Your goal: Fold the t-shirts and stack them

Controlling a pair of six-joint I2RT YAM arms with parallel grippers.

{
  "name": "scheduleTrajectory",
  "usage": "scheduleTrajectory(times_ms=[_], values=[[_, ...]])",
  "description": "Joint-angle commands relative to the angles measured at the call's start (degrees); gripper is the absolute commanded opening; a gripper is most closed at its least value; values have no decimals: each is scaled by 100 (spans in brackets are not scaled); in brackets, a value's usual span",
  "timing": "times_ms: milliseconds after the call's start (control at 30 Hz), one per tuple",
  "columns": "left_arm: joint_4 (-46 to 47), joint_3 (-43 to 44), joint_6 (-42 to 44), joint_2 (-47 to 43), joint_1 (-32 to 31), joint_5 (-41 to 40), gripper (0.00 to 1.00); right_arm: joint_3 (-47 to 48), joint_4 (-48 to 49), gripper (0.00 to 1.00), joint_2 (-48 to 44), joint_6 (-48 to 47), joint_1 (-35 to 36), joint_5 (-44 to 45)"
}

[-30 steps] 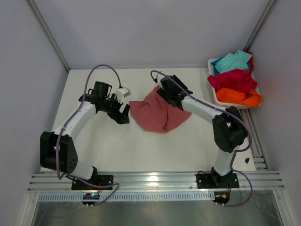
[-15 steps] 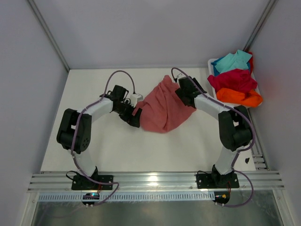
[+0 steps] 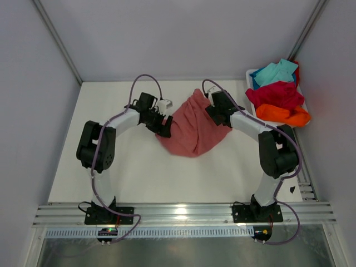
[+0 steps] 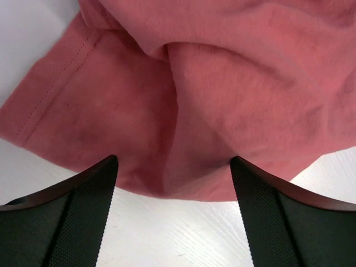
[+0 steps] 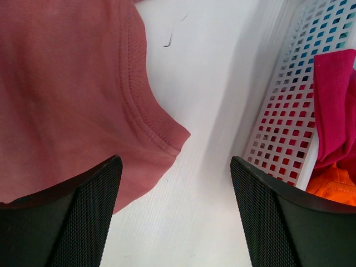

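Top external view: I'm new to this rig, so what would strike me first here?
A crumpled salmon-pink t-shirt lies mid-table, flanked by the open left gripper and open right gripper at its edges. At the far right, a white tub holds a turquoise tee, a crimson tee and an orange tee.

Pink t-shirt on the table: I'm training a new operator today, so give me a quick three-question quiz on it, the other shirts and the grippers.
1. True or false: the pink t-shirt lies folded in a neat rectangle.
2. Where are the crimson t-shirt, orange t-shirt and turquoise t-shirt? A) in the white tub B) stacked beside the pink one C) none are in view
3. Short answer: how do the jaws of the left gripper and right gripper stand?
Key: 1 false, it lies crumpled. 2 A. 3 both open, neither clamped on cloth.
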Motion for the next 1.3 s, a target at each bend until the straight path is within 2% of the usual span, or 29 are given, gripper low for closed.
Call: scheduleTrajectory(times_ms=[0,100,133,167,333,467,533,567,700,800,900,1100,1267], values=[[161,281,-44,178,-113,21,82,124,-78,82,60,125,1,-225],[-5,395,53,397,-227,-13,48,168,-148,82,113,143,1,-234],[-111,535,105,546,-288,-66,15,185,-175,82,121,152,-7,-243],[-259,588,88,617,-298,-49,2,194,-175,82,122,152,1,-234],[-560,729,88,627,-298,-452,0,203,-157,82,95,152,-42,-155],[-849,992,281,-40,-289,-1383,0,177,-131,82,7,205,-104,-137],[-1391,1597,325,-558,-289,-1683,0,177,-122,82,-1,231,-122,-128],[-1621,2217,343,-725,-289,-1701,0,168,-122,82,-10,222,-130,-128],[-2387,3748,177,-1446,-289,-1692,0,168,-113,82,42,248,-130,-172],[-2730,4427,167,-1825,-289,-1657,0,194,-148,82,69,284,-130,-225],[-2967,4745,202,-2168,-289,-1754,0,194,-166,82,78,319,-130,-295],[-2758,4685,325,-3064,-289,-1867,0,317,-315,82,192,459,-122,-489],[-2546,4001,483,-3460,-289,-1973,0,335,-368,81,192,468,-130,-568]])
